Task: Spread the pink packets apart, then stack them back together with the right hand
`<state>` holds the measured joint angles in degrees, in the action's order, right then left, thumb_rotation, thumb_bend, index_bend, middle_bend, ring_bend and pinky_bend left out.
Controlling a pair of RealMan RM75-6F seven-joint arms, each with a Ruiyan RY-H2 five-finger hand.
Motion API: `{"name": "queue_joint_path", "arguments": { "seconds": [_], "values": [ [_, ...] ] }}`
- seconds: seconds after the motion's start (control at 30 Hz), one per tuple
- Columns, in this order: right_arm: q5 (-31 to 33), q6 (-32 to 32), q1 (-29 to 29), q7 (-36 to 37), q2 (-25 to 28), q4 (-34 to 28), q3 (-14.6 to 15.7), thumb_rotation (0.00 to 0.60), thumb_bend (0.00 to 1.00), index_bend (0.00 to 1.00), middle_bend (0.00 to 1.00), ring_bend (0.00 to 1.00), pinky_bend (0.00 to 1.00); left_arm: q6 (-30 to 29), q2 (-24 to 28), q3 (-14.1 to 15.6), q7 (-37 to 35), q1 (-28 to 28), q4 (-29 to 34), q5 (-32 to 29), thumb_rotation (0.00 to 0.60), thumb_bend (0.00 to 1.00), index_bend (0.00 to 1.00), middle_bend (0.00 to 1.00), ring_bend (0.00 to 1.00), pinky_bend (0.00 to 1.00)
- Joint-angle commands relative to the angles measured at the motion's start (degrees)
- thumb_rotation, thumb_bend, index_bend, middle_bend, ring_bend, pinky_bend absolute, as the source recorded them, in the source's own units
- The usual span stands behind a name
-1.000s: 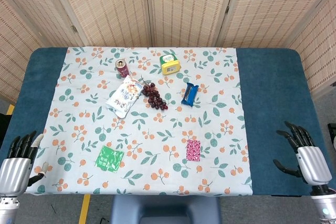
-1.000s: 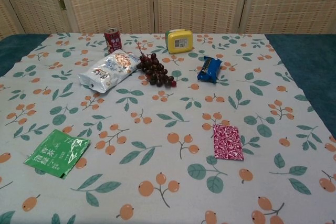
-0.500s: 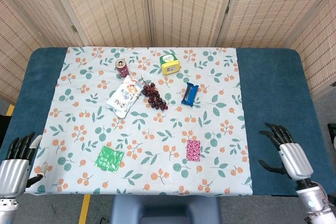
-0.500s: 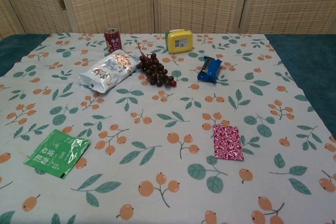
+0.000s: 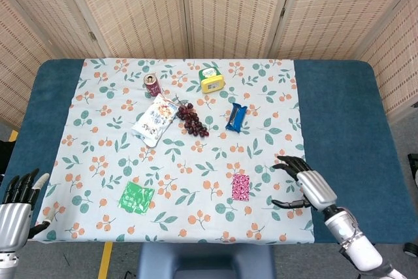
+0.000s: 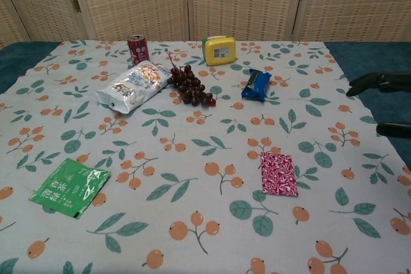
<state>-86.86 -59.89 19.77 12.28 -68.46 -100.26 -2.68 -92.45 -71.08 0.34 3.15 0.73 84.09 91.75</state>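
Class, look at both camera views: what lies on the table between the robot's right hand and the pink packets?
Nothing but bare floral tablecloth. In the head view the right hand hovers open, apart from the pink packets; the chest view shows the same clear stretch.

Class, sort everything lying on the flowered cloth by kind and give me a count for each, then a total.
Flat packets: 2, pink packet, green packet
Snack bags or wrappers: 2, white bag, blue wrapper
Cans: 1, red can
Yellow boxes: 1, yellow box
Grape bunches: 1, grapes
Total: 7
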Motion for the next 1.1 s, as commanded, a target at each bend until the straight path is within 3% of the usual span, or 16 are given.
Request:
{"name": "queue_joint_path", "arguments": {
  "seconds": [0.03,0.23,0.7,1.1],
  "values": [
    [1.87,3.61,2.82,-2.87,-2.24,0.09,-0.38,0.241,0.08,0.34,0.11,0.00,0.00,-0.10,0.02,0.05,-0.10,-0.10,-0.09,0.05,0.600,0.41,0.14,0.05,0.09,0.00],
    [4.54,7.94,6.32,-10.42,-5.46,0.98,-0.62,0.242,0.08,0.39,0.11,0.00,0.00,-0.18,0.07,0.12,-0.25,-0.16,-0.07,0.31,0.600,0.41,0.15,0.05,0.09,0.00],
    [10.56,12.25,11.54,-22.29,-14.29,7.18,-0.55,0.235,0.08,0.39,0.08,0.00,0.00,0.09,0.27,0.05,-0.57,-0.10,-0.02,0.32,0.600,0.41,0.15,0.05,0.09,0.00],
    [13.73,11.37,11.96,-25.45,-18.55,11.27,0.42,0.234,0.08,0.33,0.01,0.00,0.00,0.06,-0.06,0.18,-1.27,-0.38,-0.74,0.25,0.600,0.41,0.15,0.05,0.09,0.00]
  ]
}}
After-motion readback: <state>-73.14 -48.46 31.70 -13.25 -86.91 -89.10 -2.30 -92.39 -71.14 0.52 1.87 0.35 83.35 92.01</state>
